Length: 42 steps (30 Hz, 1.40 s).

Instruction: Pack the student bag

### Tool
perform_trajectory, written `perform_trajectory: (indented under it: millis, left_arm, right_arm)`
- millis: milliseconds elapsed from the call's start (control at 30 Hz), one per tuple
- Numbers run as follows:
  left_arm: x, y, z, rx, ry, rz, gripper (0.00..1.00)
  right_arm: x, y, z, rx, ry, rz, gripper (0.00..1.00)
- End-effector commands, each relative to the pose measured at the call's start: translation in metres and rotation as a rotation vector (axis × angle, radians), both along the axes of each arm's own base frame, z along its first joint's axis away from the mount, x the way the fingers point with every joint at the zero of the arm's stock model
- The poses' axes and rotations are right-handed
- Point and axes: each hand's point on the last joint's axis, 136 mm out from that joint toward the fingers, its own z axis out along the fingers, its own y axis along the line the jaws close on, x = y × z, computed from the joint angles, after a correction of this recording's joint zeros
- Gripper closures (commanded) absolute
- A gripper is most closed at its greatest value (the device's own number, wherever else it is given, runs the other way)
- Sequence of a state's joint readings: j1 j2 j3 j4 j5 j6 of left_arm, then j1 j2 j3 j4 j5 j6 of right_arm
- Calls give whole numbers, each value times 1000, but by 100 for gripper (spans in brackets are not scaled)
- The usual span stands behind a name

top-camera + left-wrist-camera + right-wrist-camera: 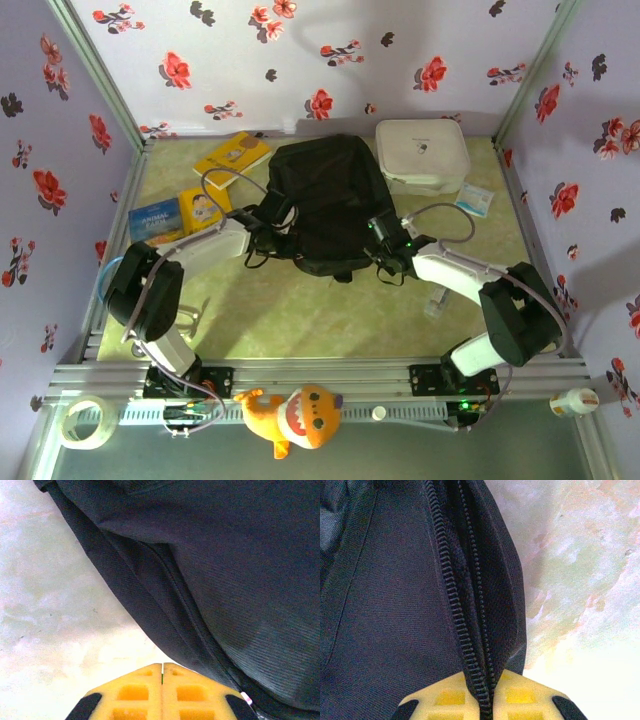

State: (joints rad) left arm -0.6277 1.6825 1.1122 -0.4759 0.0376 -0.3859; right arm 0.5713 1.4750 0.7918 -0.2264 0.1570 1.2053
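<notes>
Bag (pixel 325 200) lies flat in the middle of the table (pixel 300 310). From above no open mouth shows and nothing sticks out of it.

The loose goods all sit outside the bag:
- A white case (pixel 422 155) is at its rear right corner, touching it or just beside it.
- A small packet (pixel 473 198) is to its right.
- A yellow book (pixel 232 155) is off its rear left corner.
- A yellow-blue book (pixel 203 205) and a blue book (pixel 157 220) are to its left.
- A plush toy (pixel 295 415), a tape roll (pixel 85 420) and a small bottle (pixel 573 402) lie well to its near side, on the frame rail.

Both arms work at the bag's near edge. The right gripper (pixel 481 682) is clamped on the zip (pixel 465 605), and two rows of teeth run down into the pinch between its yellow fingers. Whether those rows are parted or joined I cannot tell. The left gripper (pixel 162 672), at the bag's near left side, has its fingers pressed together with nothing seen between them. The bag's seam passes just beside its right fingertip, outside the pinch.

My reading is that the task is at the opening stage. No packed item shows, though the bag's inside is hidden, so something could already be in there. What looks left is nearly everything: drawing the zip open, spreading the mouth, loading the books, case and packet, then closing the bag.
</notes>
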Motion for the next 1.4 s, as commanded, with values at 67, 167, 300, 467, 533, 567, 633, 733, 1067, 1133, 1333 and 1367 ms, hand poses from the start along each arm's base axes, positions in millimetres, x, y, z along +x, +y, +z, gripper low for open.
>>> perform_trajectory:
  millis: [67,167,300,467,533,567,633,733,1067,1133,1333,1367]
  left_arm:
    - [14,10,4,16,-10,17,100]
    - [10,-16,23,-100,-20,-39,100]
    - [-1,-47,43,-188,-36,-121,100]
    - [-8,-63,52,-204,-49,-166,100]
    - [-11,-67,54,-208,-52,-178,100]
    - [-11,-67,55,-209,-52,-178,100]
    - [-12,-67,56,-211,-53,-177,100]
    - [-13,-66,56,-210,-52,-173,100]
    - [-11,-44,48,-132,-65,-126,100]
    - [-10,-32,45,-96,-67,-112,100]
    - [5,17,25,27,-54,-35,100]
    - [9,24,22,45,-53,-20,100]
  right_arm:
    - [4,-31,-4,-101,-7,-36,84]
    - [0,-19,7,-21,-8,-4,55]
    - [-19,-12,15,88,25,-26,33]
    - [-43,-6,22,169,47,-74,24]
    - [-48,3,24,226,41,-87,23]
    - [-49,7,25,250,39,-92,23]
    - [-48,19,26,297,35,-88,23]
    - [-41,39,25,345,38,-58,23]
    - [-25,55,7,289,55,-18,47]
    - [-27,44,4,235,61,-41,57]
    - [-28,18,-1,123,52,-66,82]
    - [-25,17,1,110,43,-60,84]
